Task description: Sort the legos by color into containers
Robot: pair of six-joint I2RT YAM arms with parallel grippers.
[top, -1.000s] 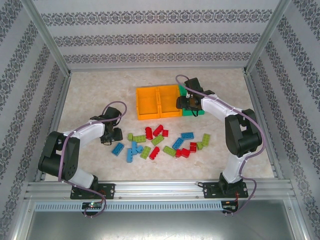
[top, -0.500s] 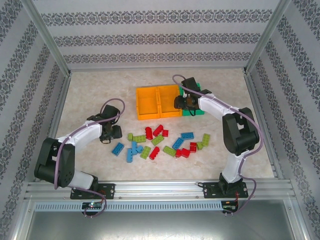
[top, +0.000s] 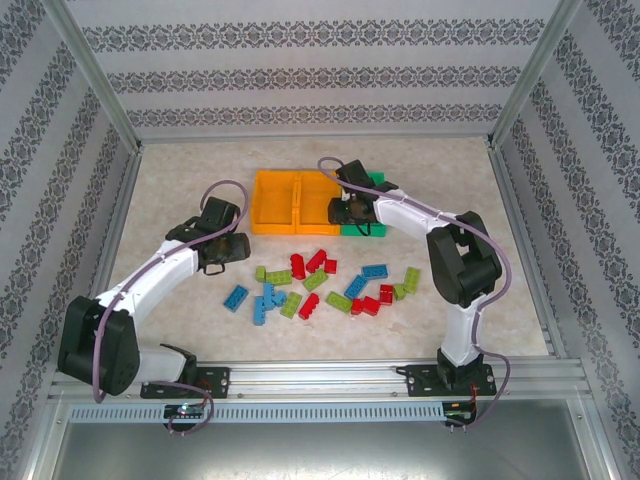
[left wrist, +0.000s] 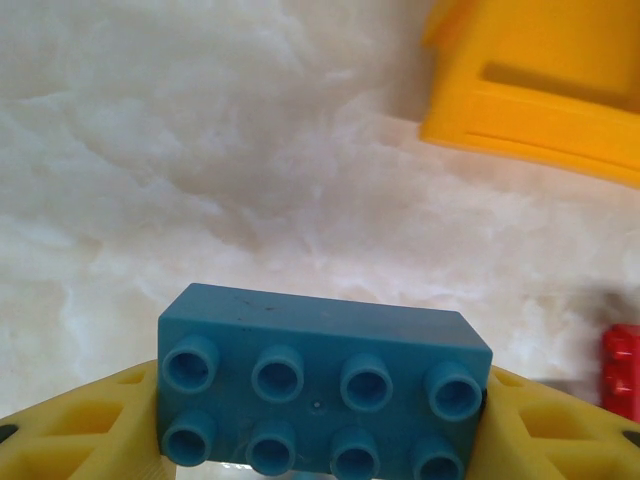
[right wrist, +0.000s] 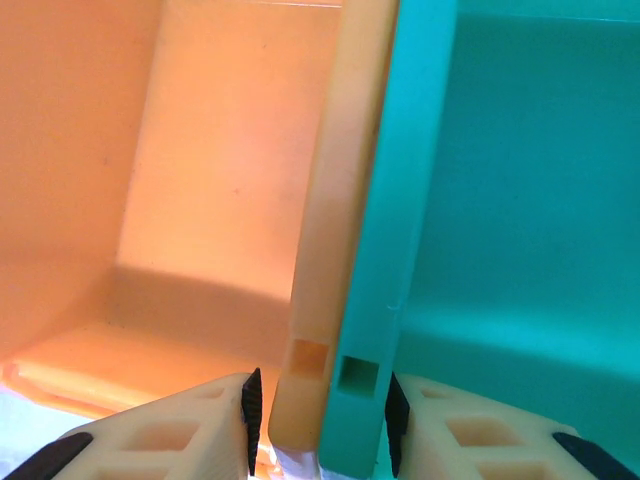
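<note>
Left wrist: left claw (left wrist: 320, 432) pinching blue lego (left wrist: 325, 335); right claw (right wrist: 322, 415) clamped on joined bin walls (right wrist: 350, 200)

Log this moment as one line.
left gripper: holding blue brick | right gripper: clamped on bins joined walls | bricks: loose on table

Smooth plastic bins (top: 275, 205) and brick (left wrist: 325, 340), matt table (top: 180, 180)

Left claw (left wrist: 320, 445), blue lego (left wrist: 325, 350) filling its jaws: bare table (left wrist: 200, 150) ahead, orange container (left wrist: 540, 90) blocks front-right, red lego (left wrist: 625, 370) at right; right claw (right wrist: 320, 425): jaws pinch the joined container walls (right wrist: 345, 200), open cavities either side.
</note>
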